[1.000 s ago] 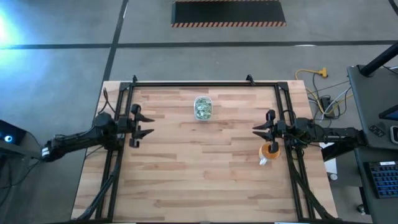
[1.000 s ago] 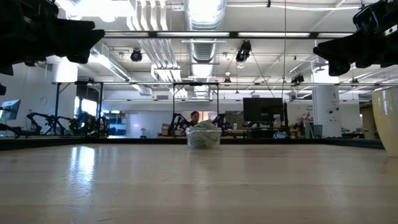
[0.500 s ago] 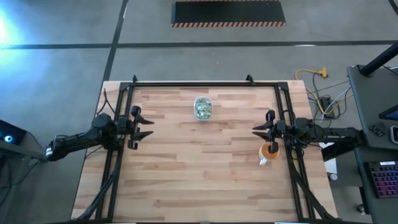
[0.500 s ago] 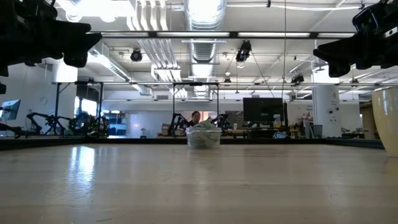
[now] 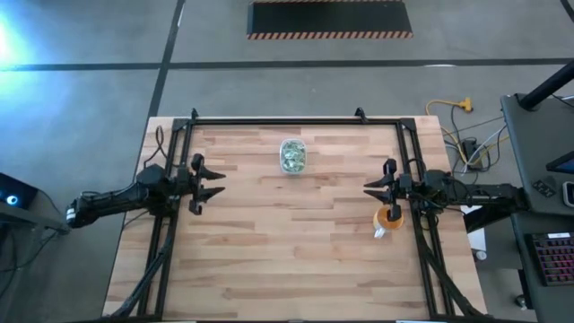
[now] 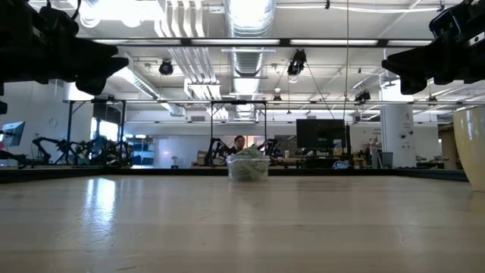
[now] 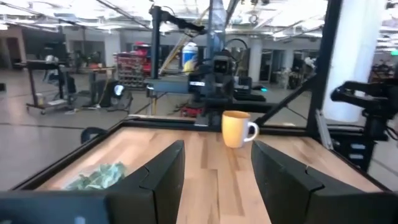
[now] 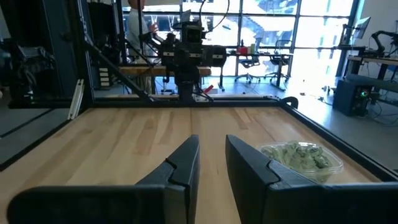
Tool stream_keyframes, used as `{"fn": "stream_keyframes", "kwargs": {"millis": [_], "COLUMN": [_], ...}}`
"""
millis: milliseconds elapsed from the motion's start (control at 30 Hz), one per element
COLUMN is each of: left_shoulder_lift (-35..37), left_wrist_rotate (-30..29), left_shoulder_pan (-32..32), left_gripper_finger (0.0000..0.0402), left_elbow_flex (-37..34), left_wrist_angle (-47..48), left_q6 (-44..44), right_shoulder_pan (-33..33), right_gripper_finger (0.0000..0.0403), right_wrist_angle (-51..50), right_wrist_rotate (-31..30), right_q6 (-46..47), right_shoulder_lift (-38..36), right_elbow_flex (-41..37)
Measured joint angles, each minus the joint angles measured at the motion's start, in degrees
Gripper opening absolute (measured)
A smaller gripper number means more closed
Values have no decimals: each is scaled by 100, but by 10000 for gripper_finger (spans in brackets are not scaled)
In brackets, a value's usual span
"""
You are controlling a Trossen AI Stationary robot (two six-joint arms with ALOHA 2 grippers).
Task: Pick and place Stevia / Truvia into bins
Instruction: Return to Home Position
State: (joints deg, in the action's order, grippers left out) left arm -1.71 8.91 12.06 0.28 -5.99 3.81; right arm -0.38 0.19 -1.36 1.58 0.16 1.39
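Stevia packets [image 5: 292, 159] are heaped inside the clear bin [image 5: 292, 140] on the table [image 5: 296, 260]. Well off to the bin's left, my left gripper [image 7: 217, 149] hangs with its fingers partly open and empty. Well off to the bin's right, the right gripper [image 8: 211, 142] hangs empty with only a narrow gap, and the orange cup [image 5: 388, 216] is just beside it.

Bright ceiling lights [image 6: 246, 15] glare above me; my table [image 6: 98, 205] carries their pale sheen, and windows [image 8: 273, 25] blaze beyond.
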Motion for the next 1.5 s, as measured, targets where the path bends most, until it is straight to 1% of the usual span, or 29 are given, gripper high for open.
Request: {"fn": "stream_keyframes", "kwargs": {"millis": [133, 400, 533, 600, 733, 967, 1100, 1200, 1367, 1500], "left_shoulder_lift": [1, 14, 14, 11, -14, -436, -523, -419, 35, 10], "left_wrist_rotate": [-84, -551, -606, -649, -697, -752, -772, -776, -696, -595], "left_shoulder_pan": [-312, -732, -761, -761, -761, -789, -789, -789, -795, -796], "left_gripper_finger": [170, 170, 170, 170, 170, 170, 170, 170, 170, 170], "left_elbow_flex": [1, 1, 0, 1, 1, 1, 1, 1, 1, 1], "left_wrist_angle": [6, 0, 193, 409, 471, 484, 464, 412, 470, 467], "left_q6": [-119, -280, -553, -568, -471, -455, -425, -425, -465, -477], "right_shoulder_pan": [0, 0, 0, 0, 1, 2, 0, 0, 0, 0], "right_gripper_finger": [68, 68, 68, 68, 68, 68, 68, 68, 68, 68], "right_wrist_angle": [0, 0, -2, -8, -44, -43, -40, -44, -39, -39], "right_wrist_rotate": [-1, -1, -1, -1, -3, -8, -16, -18, -21, -30], "right_q6": [19, 42, 42, 45, 103, 103, 103, 102, 40, -3], "right_shoulder_lift": [-2, 0, 4, 4, 7, 29, 64, 68, 66, 64], "right_elbow_flex": [0, 0, 0, 0, 0, 0, 0, -2, -2, -2]}}
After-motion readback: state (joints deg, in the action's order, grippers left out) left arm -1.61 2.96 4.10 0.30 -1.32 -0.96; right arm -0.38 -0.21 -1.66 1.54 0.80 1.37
